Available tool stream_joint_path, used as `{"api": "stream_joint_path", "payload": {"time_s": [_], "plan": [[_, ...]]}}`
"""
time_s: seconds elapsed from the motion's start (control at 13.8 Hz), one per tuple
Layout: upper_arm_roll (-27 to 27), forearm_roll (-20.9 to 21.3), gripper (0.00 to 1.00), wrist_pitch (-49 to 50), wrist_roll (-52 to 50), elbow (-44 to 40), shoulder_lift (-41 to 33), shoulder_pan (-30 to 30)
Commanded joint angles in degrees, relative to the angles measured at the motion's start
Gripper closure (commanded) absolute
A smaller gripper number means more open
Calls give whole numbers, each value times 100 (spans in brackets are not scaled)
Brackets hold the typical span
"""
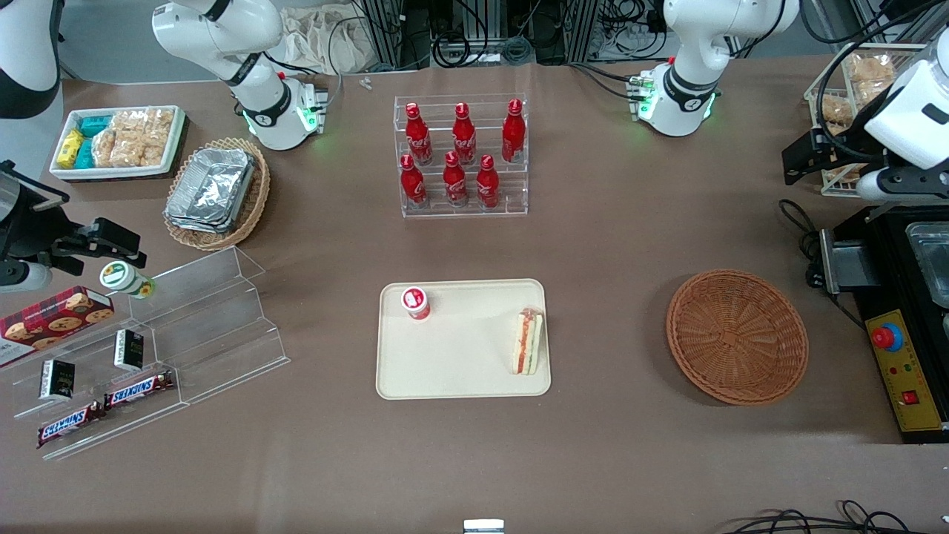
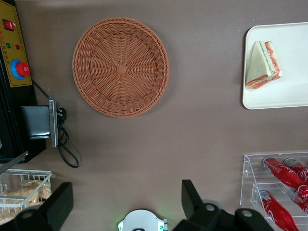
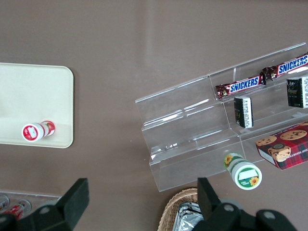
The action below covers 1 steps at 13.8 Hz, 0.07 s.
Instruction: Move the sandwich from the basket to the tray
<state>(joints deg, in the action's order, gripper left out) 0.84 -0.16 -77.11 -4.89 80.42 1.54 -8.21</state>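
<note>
I have the sandwich (image 1: 528, 341) lying on the tray (image 1: 460, 371), close to the tray's edge toward the working arm's end of the table, its red and green filling stripe facing up in the front view; the wrist camera shows the same wedge (image 2: 262, 65) resting just inside the tray's (image 2: 288, 98) rim. On the same tray, well apart from the sandwich, stands a small red-and-white cup (image 1: 416, 302). The basket (image 1: 736, 336) sits on the brown table (image 1: 608, 245) toward the working arm's end, separate from the tray, and I see nothing inside it; from the wrist it reads as a bare woven round (image 2: 120, 67). My gripper (image 2: 126, 204) hangs high above the table, farther from the front camera than the basket, with its two dark fingers (image 2: 191, 196) spread wide and nothing between them. A clear rack of red bottles (image 1: 461, 157) stands farther from the front camera than the tray
</note>
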Motion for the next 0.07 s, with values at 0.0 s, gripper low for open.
{"api": "stream_joint_path", "payload": {"time_s": [0.0], "plan": [[57,7,0,-93,6,0,170,-146]]}}
